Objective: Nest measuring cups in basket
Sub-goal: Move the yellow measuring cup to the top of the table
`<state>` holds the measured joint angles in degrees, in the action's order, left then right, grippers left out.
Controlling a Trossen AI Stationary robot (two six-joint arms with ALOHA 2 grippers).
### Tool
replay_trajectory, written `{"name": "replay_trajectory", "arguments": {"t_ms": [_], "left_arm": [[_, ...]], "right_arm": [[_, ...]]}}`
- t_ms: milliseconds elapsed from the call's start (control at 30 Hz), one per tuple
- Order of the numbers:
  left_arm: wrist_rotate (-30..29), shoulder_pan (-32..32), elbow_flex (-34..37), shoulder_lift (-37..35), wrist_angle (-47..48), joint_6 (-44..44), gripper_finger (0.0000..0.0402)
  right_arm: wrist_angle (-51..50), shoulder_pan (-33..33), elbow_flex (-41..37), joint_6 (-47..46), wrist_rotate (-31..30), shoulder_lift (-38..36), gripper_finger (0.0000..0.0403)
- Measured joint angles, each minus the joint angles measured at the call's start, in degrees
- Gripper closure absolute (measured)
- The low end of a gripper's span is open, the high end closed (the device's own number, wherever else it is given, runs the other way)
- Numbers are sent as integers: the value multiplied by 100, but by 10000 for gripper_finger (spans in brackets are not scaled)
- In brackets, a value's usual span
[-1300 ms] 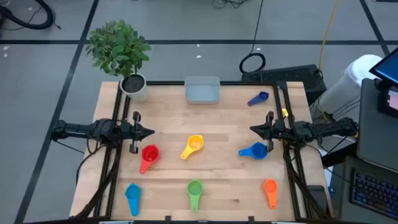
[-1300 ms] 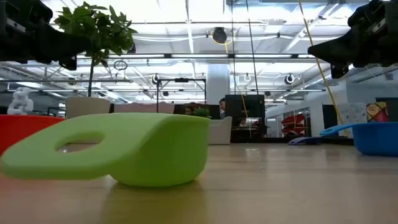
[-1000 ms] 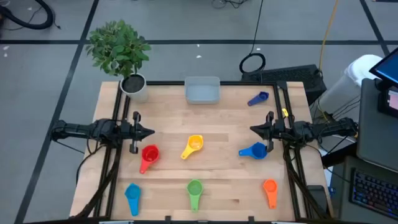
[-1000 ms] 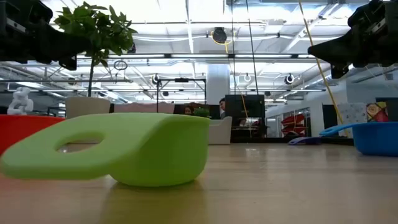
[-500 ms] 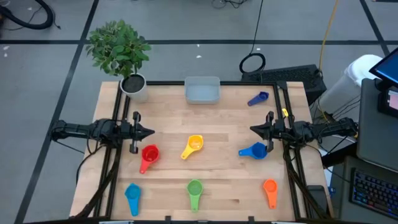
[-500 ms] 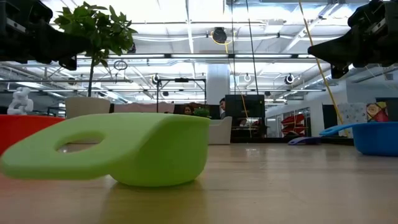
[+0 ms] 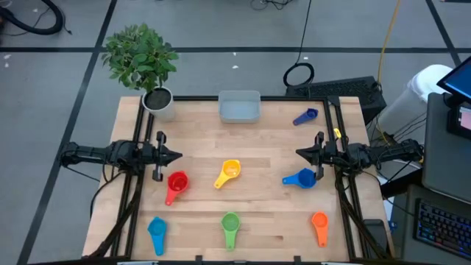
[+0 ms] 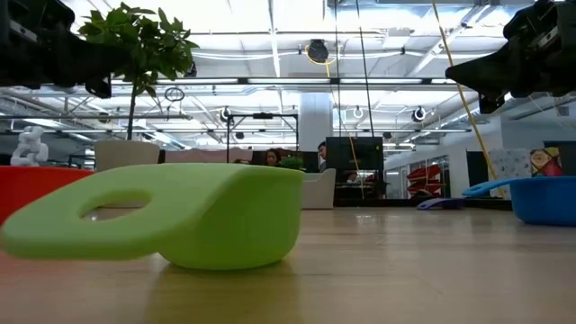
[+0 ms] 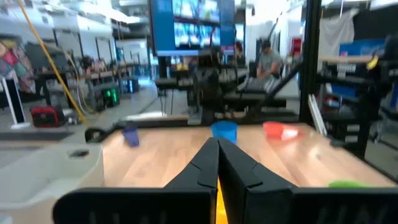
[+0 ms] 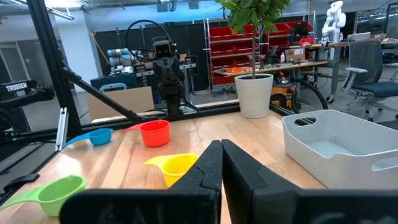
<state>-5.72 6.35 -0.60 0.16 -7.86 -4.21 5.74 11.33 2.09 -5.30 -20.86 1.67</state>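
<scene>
Your left gripper (image 7: pixel 176 156) and right gripper (image 7: pixel 300 153) hover pinched closed, holding nothing. The red cup (image 7: pixel 176 182) lies just below-beside the left tips, the mid-blue cup (image 7: pixel 302 177) beside the right; the basket (image 7: pixel 239 107) sits well beyond both. Descend without opening first and you'll likely knock a cup sliding.

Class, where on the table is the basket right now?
In the high view, the basket sits at the table's far edge, centred, between the plant pot and a dark blue cup.

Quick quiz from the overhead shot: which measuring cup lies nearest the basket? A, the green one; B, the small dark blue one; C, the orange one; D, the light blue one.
B: the small dark blue cup lies at the table's far edge, just beside the basket, while the green cup, orange cup and light blue cup sit along the near edge.
</scene>
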Motion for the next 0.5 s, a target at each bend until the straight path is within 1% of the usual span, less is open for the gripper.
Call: {"name": "replay_trajectory", "arguments": {"t_ms": [200,400,500], "left_arm": [[0,0,0,0,-490,23,396],[-13,0,0,0,-835,-21,396],[-15,0,0,0,-940,162,396]], "right_arm": [[119,0,1,-2,0,1,403],[739,0,0,0,0,2,403],[1182,0,0,147,-75,3,403]]}}
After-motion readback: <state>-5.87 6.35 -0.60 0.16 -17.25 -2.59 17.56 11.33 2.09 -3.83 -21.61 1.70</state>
